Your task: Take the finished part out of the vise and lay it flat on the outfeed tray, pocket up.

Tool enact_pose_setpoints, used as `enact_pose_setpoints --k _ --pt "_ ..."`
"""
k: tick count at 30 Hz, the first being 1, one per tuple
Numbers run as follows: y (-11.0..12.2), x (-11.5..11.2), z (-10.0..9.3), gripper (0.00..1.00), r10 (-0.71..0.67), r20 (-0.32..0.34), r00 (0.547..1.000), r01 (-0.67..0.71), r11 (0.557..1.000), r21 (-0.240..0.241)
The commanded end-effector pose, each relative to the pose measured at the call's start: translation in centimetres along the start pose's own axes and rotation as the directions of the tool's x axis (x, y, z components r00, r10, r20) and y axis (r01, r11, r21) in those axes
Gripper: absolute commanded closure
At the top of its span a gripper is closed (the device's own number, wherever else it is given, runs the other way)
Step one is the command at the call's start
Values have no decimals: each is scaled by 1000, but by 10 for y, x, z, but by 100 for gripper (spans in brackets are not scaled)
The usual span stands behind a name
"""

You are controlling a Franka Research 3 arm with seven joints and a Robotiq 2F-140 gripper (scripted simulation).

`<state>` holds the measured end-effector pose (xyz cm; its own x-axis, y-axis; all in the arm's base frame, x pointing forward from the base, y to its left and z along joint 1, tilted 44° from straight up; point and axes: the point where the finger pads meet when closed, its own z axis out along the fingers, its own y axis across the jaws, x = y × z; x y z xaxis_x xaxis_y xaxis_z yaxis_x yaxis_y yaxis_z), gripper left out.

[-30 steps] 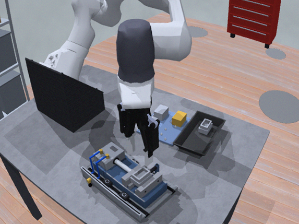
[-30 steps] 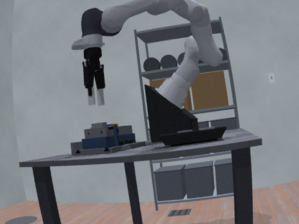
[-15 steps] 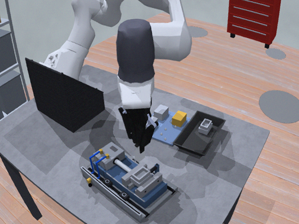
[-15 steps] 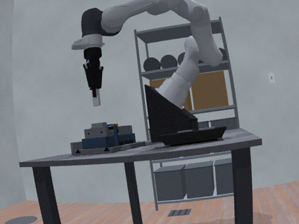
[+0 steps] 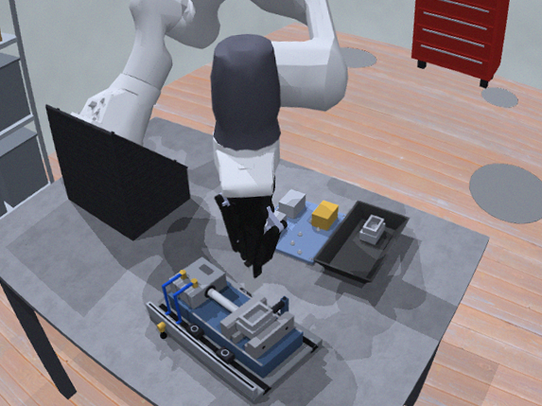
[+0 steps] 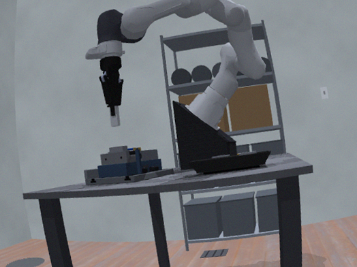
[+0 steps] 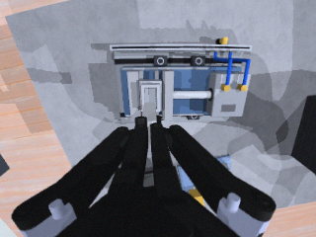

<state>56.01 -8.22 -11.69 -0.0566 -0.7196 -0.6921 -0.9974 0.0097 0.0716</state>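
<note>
The finished part [image 5: 257, 327] [image 6: 118, 148] [image 7: 159, 96], a light grey block with a rectangular pocket facing up, sits between the grey jaws of the blue vise [image 5: 280, 359] [image 6: 114, 170] [image 7: 193, 76]. Its top stands above the jaws. My gripper [image 5: 256, 272] [image 6: 115, 122] [image 7: 150, 111] is shut and empty, pointing down well above the vise. In the wrist view its fingertips cover the near end of the part. The outfeed tray [image 5: 354, 255] [image 6: 230, 162] is black with sloped walls. Another grey pocketed part [image 5: 372, 235] lies in it, pocket up, toward the far end.
A blue pinned plate [image 5: 309, 241] [image 7: 226, 161] beside the tray bears a grey block [image 5: 292, 203] and a yellow block [image 5: 324, 215] [image 7: 196, 197]. Blue hoses [image 5: 165, 296] [image 7: 230, 69] rise at the vise's cylinder end. The arm's black pedestal [image 5: 122, 184] [image 6: 194, 140] stands at the back.
</note>
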Motion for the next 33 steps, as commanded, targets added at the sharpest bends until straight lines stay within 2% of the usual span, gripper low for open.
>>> enact_pose_setpoints --k 1,3,4,33 --pt "0 -1 1 100 6 2 1000 -6 1000 -2" --pt "0 -1 1 100 6 2 1000 -6 1000 -2" --pt "0 -1 1 60 6 2 1000 -6 1000 -2" --pt "0 -1 1 60 6 2 1000 -6 1000 -2"
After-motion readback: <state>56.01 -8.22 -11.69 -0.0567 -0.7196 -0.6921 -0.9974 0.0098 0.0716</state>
